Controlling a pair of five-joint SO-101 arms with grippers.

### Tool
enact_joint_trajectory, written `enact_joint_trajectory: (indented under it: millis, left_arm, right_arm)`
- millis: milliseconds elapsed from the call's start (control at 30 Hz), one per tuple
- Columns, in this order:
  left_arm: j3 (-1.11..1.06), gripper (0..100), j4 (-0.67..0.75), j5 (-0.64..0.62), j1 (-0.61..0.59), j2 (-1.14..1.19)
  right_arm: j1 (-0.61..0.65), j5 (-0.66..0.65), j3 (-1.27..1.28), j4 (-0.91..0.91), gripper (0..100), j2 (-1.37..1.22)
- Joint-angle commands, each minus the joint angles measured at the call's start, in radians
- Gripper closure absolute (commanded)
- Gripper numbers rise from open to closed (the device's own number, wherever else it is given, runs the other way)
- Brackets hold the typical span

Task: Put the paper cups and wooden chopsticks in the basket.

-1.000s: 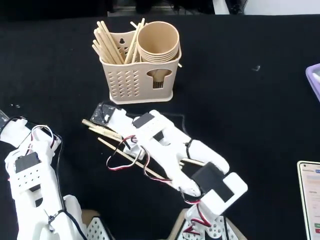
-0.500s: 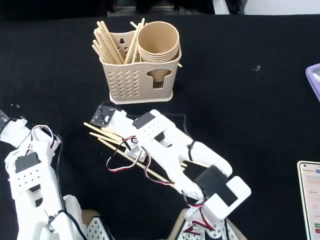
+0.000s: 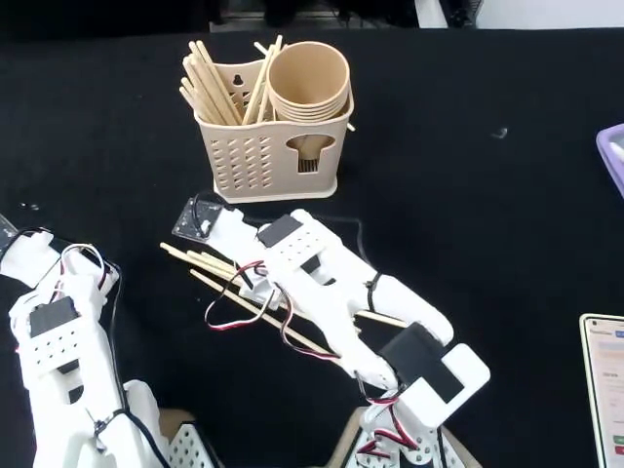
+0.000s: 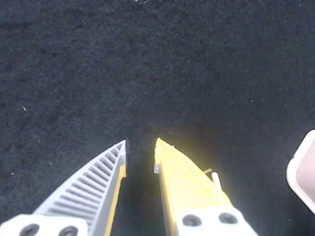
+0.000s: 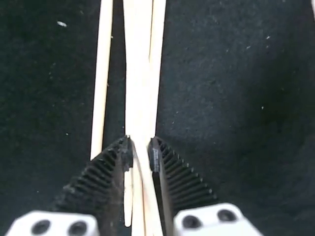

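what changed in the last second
The right gripper, shut on the loose chopsticks on the table, shifted slightly, and the chopsticks' far tips slid a little toward the arms' side. The left gripper, basket and paper cups stayed put.

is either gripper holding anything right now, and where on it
The right gripper is shut on a few chopsticks, gripping them partway along their length, not at an end. The left gripper holds nothing.
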State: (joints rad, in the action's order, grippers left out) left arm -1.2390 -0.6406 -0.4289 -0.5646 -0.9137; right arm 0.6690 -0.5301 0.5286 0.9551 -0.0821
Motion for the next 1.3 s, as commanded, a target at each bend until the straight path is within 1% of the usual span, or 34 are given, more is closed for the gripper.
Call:
enact_joint_trajectory:
  millis: [0, 133, 300, 533, 667, 767, 1100, 1267]
  left_arm:
    - [0.021, 89, 0.021, -0.002, -0.001, -0.026]
    - [0.021, 89, 0.021, -0.002, -0.001, -0.026]
    - [0.021, 89, 0.021, -0.002, -0.001, -0.026]
    - [0.021, 89, 0.021, -0.002, -0.001, -0.026]
    - [0.021, 89, 0.021, -0.002, -0.001, -0.026]
    - [0.021, 89, 0.021, -0.002, -0.001, -0.026]
    - [0.021, 89, 0.021, -0.002, -0.001, -0.026]
    - [0.021, 89, 0.021, -0.002, -0.001, -0.026]
  right_arm:
    - [-0.005, -0.002, -0.053, 0.009, 97.3, 0.054]
    - [-0.009, -0.002, -0.047, 0.011, 97.2, 0.05]
    - [-0.005, 0.0, -0.016, 0.002, 93.4, 0.047]
    - [-0.005, 0.026, -0.016, 0.002, 93.0, 0.054]
    - [-0.005, 0.02, -0.016, 0.002, 93.8, 0.048]
    - [-0.005, 0.018, -0.025, 0.005, 99.1, 0.058]
    - [-0.008, 0.028, -0.085, 0.064, 98.8, 0.191]
    - [0.0, 0.029, -0.064, 0.046, 98.8, 0.199]
